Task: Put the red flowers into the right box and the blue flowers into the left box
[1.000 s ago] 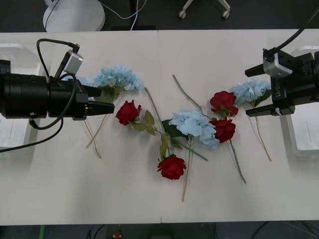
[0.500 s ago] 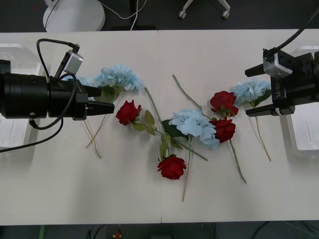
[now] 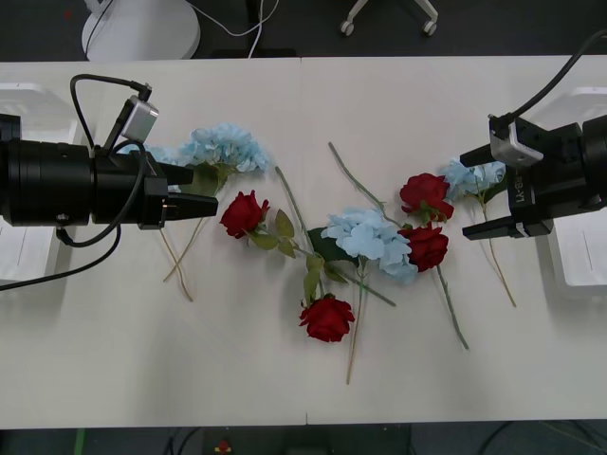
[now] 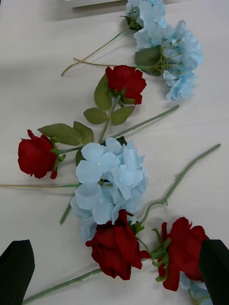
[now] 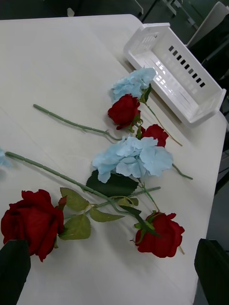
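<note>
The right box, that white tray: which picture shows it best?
The left wrist view: the right box shows nearly whole, with its slotted wall. In the front view the right gripper and its arm cover most of it.

Your left arm reaches in from the left edge of the front view at mid-height, level and pointing toward the centre, a grey camera block and looped cable on its wrist. The left tool [image 3: 204,190] has its black fingers spread apart, holding nothing. Your right arm enters from the right edge, slightly higher, and the right tool [image 3: 474,193] likewise has its fingers parted and holds nothing.
</note>
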You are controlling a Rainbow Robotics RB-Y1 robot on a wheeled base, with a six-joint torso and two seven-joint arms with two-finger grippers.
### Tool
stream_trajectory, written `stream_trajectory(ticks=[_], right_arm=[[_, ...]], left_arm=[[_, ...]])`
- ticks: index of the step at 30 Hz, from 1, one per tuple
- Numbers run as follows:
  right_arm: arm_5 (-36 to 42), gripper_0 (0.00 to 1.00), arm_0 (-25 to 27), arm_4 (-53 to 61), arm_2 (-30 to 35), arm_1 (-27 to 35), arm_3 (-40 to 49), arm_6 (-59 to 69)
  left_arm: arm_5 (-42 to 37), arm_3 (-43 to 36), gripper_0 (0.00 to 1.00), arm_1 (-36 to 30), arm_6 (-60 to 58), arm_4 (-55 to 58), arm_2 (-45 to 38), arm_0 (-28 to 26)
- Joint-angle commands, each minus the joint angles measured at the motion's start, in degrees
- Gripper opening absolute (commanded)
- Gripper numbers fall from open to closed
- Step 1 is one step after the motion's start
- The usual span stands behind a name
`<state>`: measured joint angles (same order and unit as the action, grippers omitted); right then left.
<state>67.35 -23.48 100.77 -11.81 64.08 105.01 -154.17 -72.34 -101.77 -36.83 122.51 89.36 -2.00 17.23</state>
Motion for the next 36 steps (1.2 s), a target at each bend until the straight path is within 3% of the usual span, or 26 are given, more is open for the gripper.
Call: stream_trajectory(ticks=[1, 8, 11, 19, 26, 30, 36], right_arm=[[0.76, 1.0, -3.15, 0.21, 0.03, 2.01, 0.46, 13.19], [4.63, 1.0, -8.34, -9.19, 0.03, -2.38, -3.41, 42.55], [6.92, 1.0, -10.8, -14.64, -0.14, -4.67, -6.92, 48.53], [9.73, 1.0, -16.07, -28.18, -6.38, -8.8, -15.01, 57.93], [9.03, 1.0, -17.21, -38.28, -13.85, -10.38, -18.0, 66.98], [9.55, 1.0, -17.74, -40.83, -14.21, -13.81, -23.18, 68.39], [9.29, 1.0, -20.38, -41.98, -14.29, -17.76, -32.41, 67.69]], left_arm=[[0.71, 0.43, 1.0, -1.32, 2.56, 2.31, -0.11, 0.96], [0.71, 2.98, 1.0, -4.48, -5.44, 1.08, -1.43, 2.9], [0.62, 5.62, 1.0, -4.39, -11.41, -1.91, -3.1, 2.98], [-4.47, 9.58, 1.0, -3.87, -31.28, -19.57, -9.87, 5.18], [-9.4, 6.85, 1.0, 2.11, -45.6, -41.72, -11.63, 6.68], [-10.98, 4.92, 1.0, 5.89, -51.14, -54.11, -9.69, 6.68], [-9.57, 4.92, 1.0, 7.82, -60.9, -63.69, -2.4, 6.85]])
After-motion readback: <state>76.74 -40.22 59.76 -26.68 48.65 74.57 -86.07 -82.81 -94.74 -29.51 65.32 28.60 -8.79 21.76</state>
